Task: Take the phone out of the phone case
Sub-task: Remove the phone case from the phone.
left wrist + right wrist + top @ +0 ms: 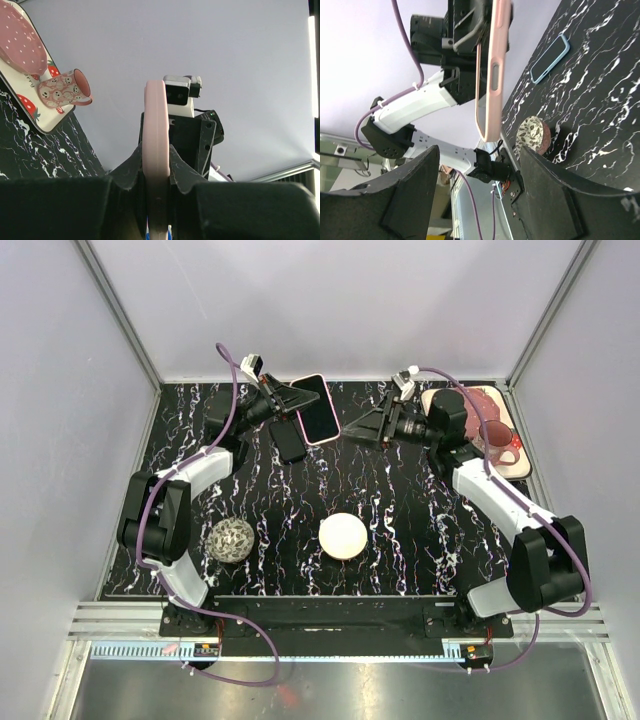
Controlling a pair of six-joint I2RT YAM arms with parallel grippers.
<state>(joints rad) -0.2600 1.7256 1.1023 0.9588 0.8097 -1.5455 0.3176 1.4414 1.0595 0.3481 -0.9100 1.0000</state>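
The left tool [292, 397] is clenched on the edge of the pink phone case [156, 125]. It holds the case raised above the tabletop [400, 520] at upper centre of the top view, with the dark phone [317, 408] seated in it. The right tool [350, 430] is released, just right of the case and apart from it. A blue-rimmed phone [550, 59] lies on the tabletop.
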